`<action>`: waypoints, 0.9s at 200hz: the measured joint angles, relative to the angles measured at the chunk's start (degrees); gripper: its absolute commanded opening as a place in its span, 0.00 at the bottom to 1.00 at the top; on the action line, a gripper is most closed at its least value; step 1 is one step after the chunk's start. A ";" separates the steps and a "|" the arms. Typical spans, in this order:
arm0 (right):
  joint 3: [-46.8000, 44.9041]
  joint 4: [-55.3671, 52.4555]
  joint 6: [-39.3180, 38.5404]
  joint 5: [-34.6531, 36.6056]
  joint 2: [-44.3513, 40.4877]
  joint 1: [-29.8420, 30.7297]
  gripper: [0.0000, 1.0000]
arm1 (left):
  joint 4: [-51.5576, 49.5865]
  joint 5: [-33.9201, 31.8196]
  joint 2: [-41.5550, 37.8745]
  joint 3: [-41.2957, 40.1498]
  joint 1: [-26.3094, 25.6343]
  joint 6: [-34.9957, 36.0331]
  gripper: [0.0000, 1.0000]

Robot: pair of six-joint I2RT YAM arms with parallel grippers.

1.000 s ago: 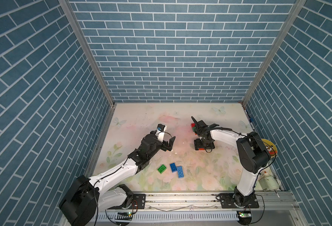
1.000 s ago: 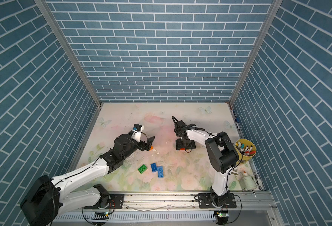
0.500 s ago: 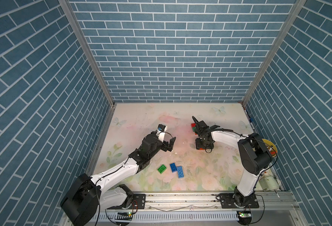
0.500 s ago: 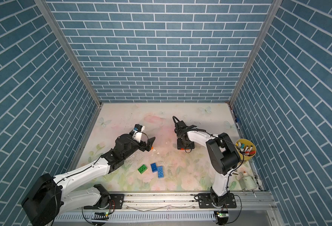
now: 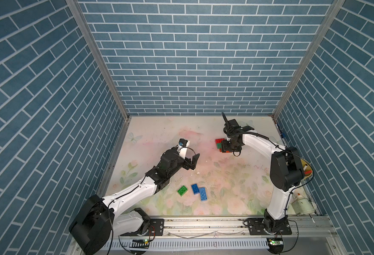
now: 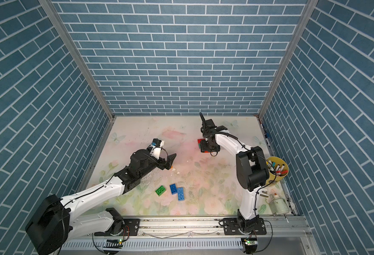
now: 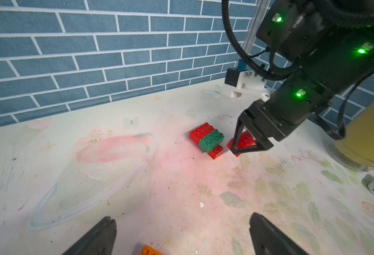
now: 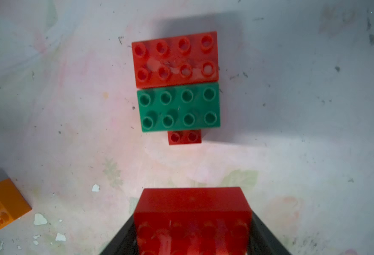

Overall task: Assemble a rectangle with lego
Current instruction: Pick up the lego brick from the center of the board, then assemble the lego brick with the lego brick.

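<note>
My right gripper [image 8: 192,231] is shut on a red lego brick [image 8: 192,212], studs facing the camera, lifted above the table. Just beyond it stands a small stack: a red brick [image 8: 175,59] and a green brick [image 8: 178,108] side by side on a lower red brick [image 8: 185,137] that sticks out. In a top view the stack [image 5: 218,143] lies partly under the right gripper [image 5: 231,149]. My left gripper [image 7: 181,234] is open over an orange brick [image 7: 149,250]. A loose green brick [image 5: 182,190] and two blue bricks [image 5: 195,188] [image 5: 203,194] lie near the front.
A yellow cup of marker pens [image 6: 277,166] and a white bottle [image 6: 277,204] stand at the right edge. Blue brick-pattern walls enclose the table on three sides. Small white chips [image 8: 40,219] lie near the orange brick.
The right gripper's jaws have narrowed onto the red brick beside the stack. The left arm has barely moved and stays open.
</note>
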 measured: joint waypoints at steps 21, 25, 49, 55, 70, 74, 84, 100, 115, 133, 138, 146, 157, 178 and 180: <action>3.56 -1.44 -1.88 -0.70 4.17 0.00 0.43 | 0.00 0.07 0.00 0.00 0.04 0.17 1.00; 4.20 -1.81 -2.16 -0.70 4.98 0.07 0.43 | 0.00 0.07 -0.02 0.00 0.04 0.22 1.00; 6.40 -3.23 -3.28 -0.68 7.43 0.15 0.44 | 0.00 0.04 -0.02 0.00 0.22 0.31 1.00; 6.84 -3.78 -3.50 -0.66 7.65 0.17 0.44 | 0.00 0.04 -0.02 0.00 0.26 0.31 1.00; 7.76 -4.55 -3.67 -0.52 7.74 0.20 0.44 | 0.00 0.04 -0.02 0.00 0.33 0.31 1.00; 7.98 -4.70 -3.67 -0.50 7.74 0.20 0.44 | 0.00 0.02 -0.02 0.00 0.33 0.31 1.00; 8.76 -5.05 -3.96 -0.24 7.82 0.20 0.44 | 0.00 0.04 -0.02 0.00 0.35 0.31 1.00; 10.03 -5.35 -4.57 0.22 8.28 0.20 0.45 | 0.00 0.04 -0.02 0.00 0.37 0.31 1.00; 11.28 -5.66 -4.98 0.50 9.25 0.17 0.45 | 0.00 0.02 -0.02 0.00 0.44 0.31 1.00; 12.59 -6.19 -5.20 0.87 10.80 0.17 0.46 | 0.00 0.02 -0.02 0.00 0.52 0.31 1.00; 13.00 -6.54 -5.35 0.92 11.02 0.17 0.46 | 0.00 0.00 -0.02 0.00 0.52 0.31 1.00; 13.64 -6.86 -5.60 1.01 11.30 0.17 0.46 | 0.00 0.02 -0.02 0.00 0.57 0.31 1.00; 14.49 -7.13 -5.97 1.03 11.87 0.17 0.46 | 0.00 0.00 -0.02 0.00 0.61 0.31 1.00; 15.39 -7.63 -6.23 1.09 12.52 0.20 0.46 | 0.00 0.00 -0.02 0.00 0.63 0.31 1.00; 15.45 -7.67 -6.25 1.09 12.57 0.20 0.46 | 0.00 0.02 -0.02 0.00 0.63 0.31 1.00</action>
